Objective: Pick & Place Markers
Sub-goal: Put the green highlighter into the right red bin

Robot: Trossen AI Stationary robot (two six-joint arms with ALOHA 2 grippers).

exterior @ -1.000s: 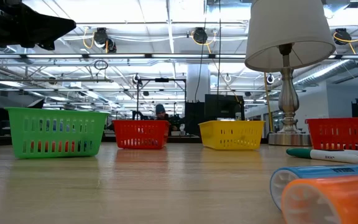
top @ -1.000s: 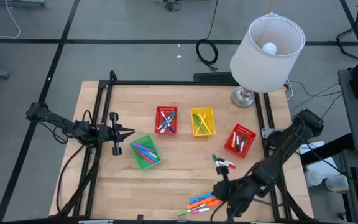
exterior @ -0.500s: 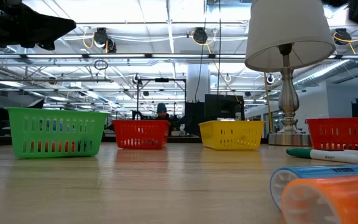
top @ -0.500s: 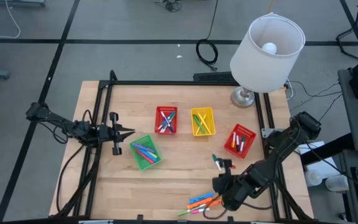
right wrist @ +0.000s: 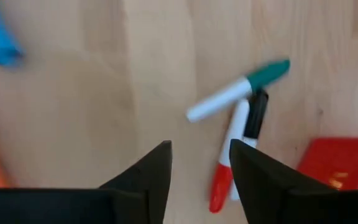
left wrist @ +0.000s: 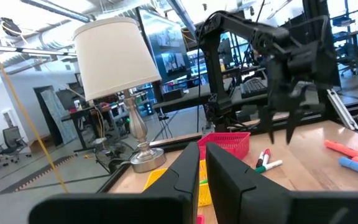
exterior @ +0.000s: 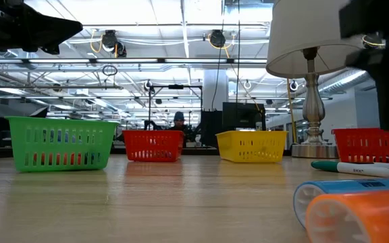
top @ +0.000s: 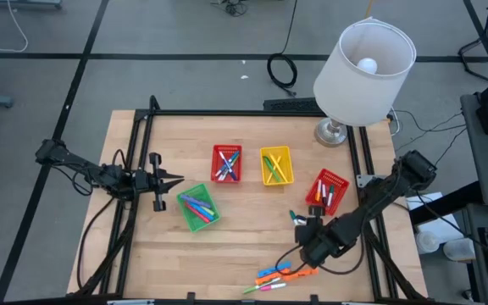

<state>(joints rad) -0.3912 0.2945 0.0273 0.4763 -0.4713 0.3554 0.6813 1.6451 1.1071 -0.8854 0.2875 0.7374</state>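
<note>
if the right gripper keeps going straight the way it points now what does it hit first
Most likely the red-capped marker lying on the table; it sits right ahead of the right gripper, whose jaws are open and empty. Depth is unclear.

From my station I can't read a single word anywhere. The white marker (exterior: 358, 169) lying on the table in the low view carries a line of dark print along its barrel, but it is too small for me to make out. The blue marker in the same view shows lettering too, which I can't make out either.
</note>
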